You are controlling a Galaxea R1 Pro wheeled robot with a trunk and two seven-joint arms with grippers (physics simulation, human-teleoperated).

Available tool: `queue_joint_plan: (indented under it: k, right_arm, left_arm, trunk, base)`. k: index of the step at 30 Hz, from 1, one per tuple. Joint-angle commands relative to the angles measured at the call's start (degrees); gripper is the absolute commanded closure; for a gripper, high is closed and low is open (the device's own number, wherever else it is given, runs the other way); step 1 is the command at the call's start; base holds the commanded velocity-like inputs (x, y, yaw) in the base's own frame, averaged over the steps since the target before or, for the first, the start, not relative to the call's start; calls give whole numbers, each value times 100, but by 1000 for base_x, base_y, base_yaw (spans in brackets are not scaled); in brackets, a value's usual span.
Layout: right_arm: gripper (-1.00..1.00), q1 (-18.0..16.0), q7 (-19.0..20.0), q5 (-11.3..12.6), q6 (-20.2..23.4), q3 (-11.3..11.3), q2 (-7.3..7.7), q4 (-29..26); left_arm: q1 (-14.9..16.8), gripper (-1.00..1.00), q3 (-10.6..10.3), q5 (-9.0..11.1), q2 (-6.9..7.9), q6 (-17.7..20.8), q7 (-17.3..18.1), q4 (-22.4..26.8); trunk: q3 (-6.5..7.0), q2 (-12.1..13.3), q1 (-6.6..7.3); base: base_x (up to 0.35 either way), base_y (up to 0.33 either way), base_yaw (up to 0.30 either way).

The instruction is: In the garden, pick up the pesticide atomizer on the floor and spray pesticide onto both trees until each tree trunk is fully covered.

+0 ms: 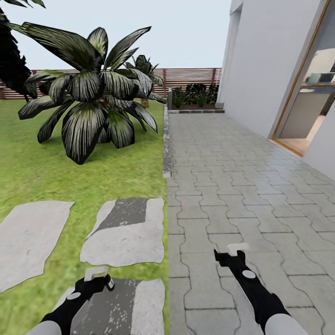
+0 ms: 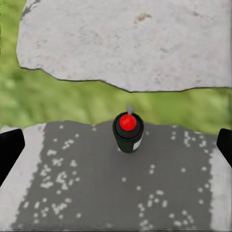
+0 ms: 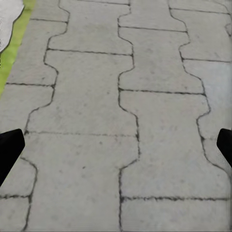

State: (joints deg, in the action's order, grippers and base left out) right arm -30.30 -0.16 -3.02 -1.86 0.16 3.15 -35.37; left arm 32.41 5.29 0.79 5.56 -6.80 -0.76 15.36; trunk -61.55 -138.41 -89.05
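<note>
Here the white house [image 1: 260,70] rises along the right, its doorway open onto the grey block paving [image 1: 242,186] that runs back to the brown slat fence [image 1: 186,77]. Left of the paving lies the lawn [image 1: 32,172], with a broad-leaved striped bush [image 1: 93,97] near its far end and flat stepping slabs [image 1: 125,232] set into the grass closer in. The right gripper [image 1: 231,257] hangs over the paving, just inside its edge with the grass; its jaws stand wide apart with nothing between them but bare blocks. The left gripper [image 1: 96,279] hangs above the nearest slab, jaws also wide and holding nothing. Under it, on that slab's dark speckled patch near the far edge, stands the pesticide atomizer [image 2: 128,132], a small dark bottle with a red cap, upright and untouched.
</note>
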Motion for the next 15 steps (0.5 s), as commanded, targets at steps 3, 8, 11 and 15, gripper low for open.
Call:
queue_joint_plan:
  k: [3,8,11,15]
  right_arm:
    - [-100,-2,-2,-32,-16,1,2,4]
    - [-100,-1,-2,-32,-18,1,2,4]
    - [-100,-2,-2,-32,-20,1,2,4]
    - [-100,-2,-1,-32,-23,1,2,4]
  left_arm:
    - [3,-100,19,8,-2,-22,-7,-6]
    - [3,-100,28,9,1,-23,-5,1]
    - [3,-100,15,7,15,-23,-3,2]
    - [3,-100,9,7,34,-29,2,2]
  trunk:
    - [-4,-2,1]
    - [-4,-2,1]
    - [-4,-2,1]
    - [-5,-2,1]
  base:
    - [1,-268,245]
    - [0,-117,174]
    - [0,-13,22]
    - [0,-4,6]
